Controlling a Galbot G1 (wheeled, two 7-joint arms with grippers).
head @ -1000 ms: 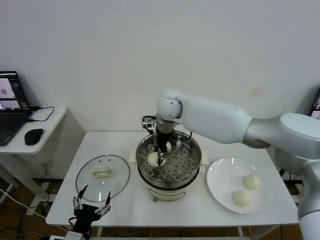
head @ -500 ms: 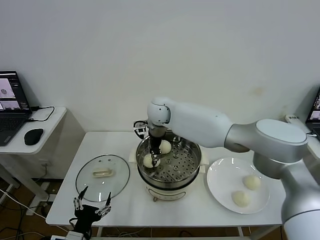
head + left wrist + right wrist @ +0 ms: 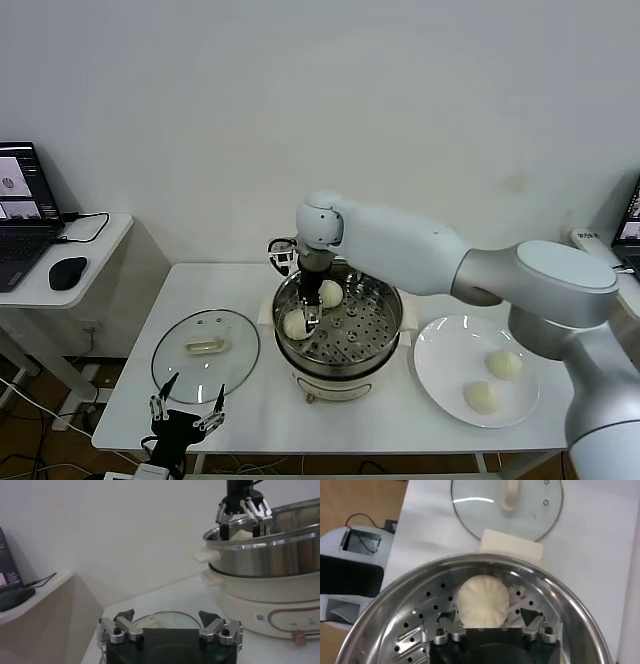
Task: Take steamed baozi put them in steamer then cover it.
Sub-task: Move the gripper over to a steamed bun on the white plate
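Two baozi (image 3: pixel 296 324) sit in the steamer (image 3: pixel 372 296); right end effector (image 3: pixel 310 322) spread apart over one.

The white table (image 3: pixel 250 400) carries the steamer (image 3: pixel 340 375), cover (image 3: pixel 205 352) and plate (image 3: pixel 450 375).

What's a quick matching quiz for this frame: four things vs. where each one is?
Things:
1. lid
2. right hand
3. plate
4. left hand

Places:
A. at the table's front edge, near the lid
B. inside the steamer, open around a bun
C. flat on the table, left of the steamer
D. right of the steamer, holding two buns

Pairs: 1-C, 2-B, 3-D, 4-A
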